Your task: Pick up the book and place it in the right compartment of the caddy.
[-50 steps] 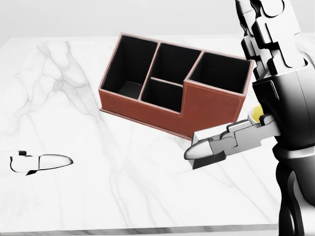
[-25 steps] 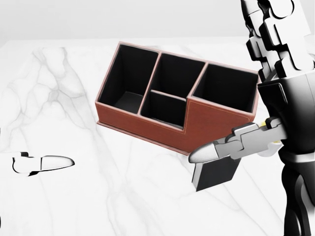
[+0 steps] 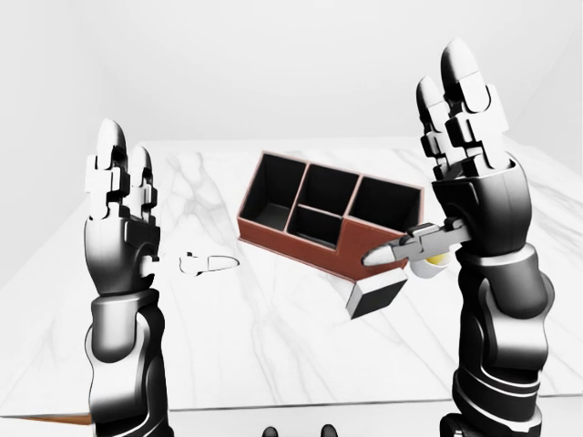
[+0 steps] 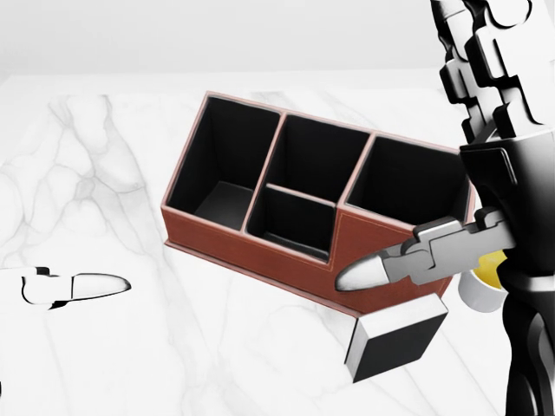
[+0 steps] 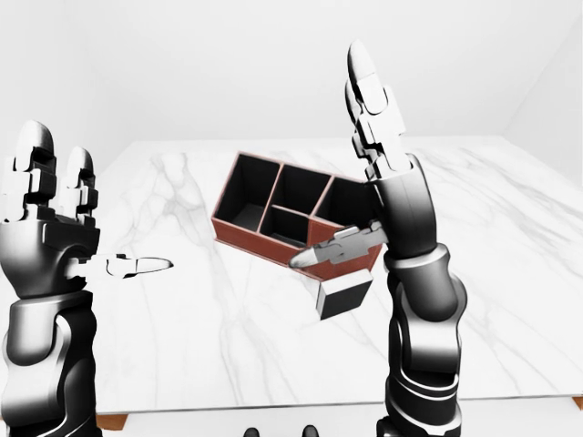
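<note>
Book [image 3: 376, 295], a small dark block with a pale edge, lies tilted on the marble table [image 3: 273, 346] in the left-eye view, just below the thumb tip of the right hand [image 3: 465, 173] and not gripped by it. That hand stands upright with its fingers [image 3: 460, 91] stretched straight up and its thumb jutting toward the view's left, so it is spread and holds nothing. The brown caddy [image 3: 319, 218] sits up and to the left of the thumb, its dark compartments showing nothing inside; the book is outside it, near its lower right corner. A yellow-and-white object [image 3: 432, 261] peeks out beside the right palm, too hidden to identify. The left hand [image 3: 118, 214] is raised at the view's left, fingers extended upward, released as well.

In the head view the right thumb [image 4: 408, 258] crosses over the caddy's taller near wall, with the book directly beneath it. The caddy's right compartment [image 4: 412, 182] lies just above the thumb. A pale finger-shaped form [image 4: 74, 288] reaches in from the left edge.

In the right-eye view both hands show the same spread, upright pose, with the book below the right thumb.
</note>
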